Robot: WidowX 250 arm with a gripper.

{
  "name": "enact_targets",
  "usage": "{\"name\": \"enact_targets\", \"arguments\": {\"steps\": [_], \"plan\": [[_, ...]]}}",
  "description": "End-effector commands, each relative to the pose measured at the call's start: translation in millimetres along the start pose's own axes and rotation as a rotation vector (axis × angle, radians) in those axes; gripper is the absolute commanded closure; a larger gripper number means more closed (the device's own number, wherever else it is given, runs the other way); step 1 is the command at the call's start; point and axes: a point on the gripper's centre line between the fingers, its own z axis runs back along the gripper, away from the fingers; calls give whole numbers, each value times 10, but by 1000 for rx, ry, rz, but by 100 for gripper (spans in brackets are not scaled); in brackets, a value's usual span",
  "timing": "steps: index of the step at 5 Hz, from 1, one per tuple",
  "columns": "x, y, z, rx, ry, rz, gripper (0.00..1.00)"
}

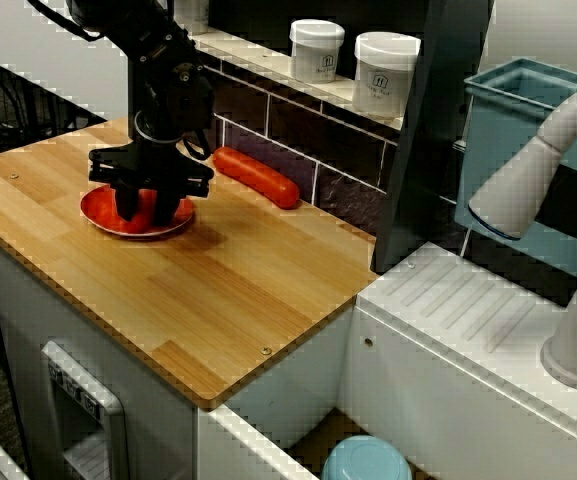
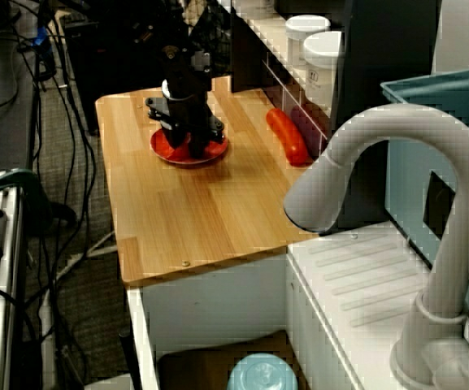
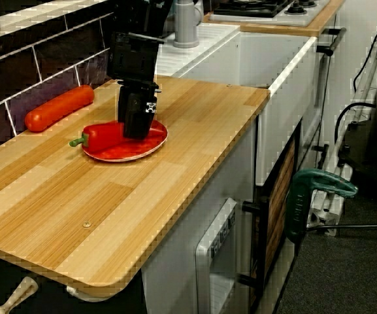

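Red pepper [image 3: 103, 136] lies flat on red plate [image 3: 134, 153], on wooden counter [image 1: 218, 290]. Gripper [image 1: 148, 206] is low over it, fingers straddling the body; gripping or slack, cannot tell. Pepper looks unlifted. Long red sausage [image 1: 258, 176] nearby at the tiled wall. White jars [image 1: 316, 50] on shelf, labels unreadable.

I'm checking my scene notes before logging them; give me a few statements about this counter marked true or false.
The red pepper with a green stem lies on the round red plate. True.
The long orange-red sausage-shaped toy lies on that plate too. False: it lies on the light wooden counter beside the dark tiled wall, apart from the plate.
The jaws are down at the pepper. True.
The two white lidded jars stand on the wooden counter. False: they stand on the pale shelf above the tiles.
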Motion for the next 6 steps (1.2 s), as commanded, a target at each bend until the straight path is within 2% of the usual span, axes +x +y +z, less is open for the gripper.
{"name": "enact_targets", "arguments": {"steps": [1,3,4,6], "plan": [[138,178,238,-57,14,-23,100],[198,303,476,-117,18,-40,100],[200,277,601,-162,-23,-119,100],[98,98,985,-312,-184,-453,100]]}}
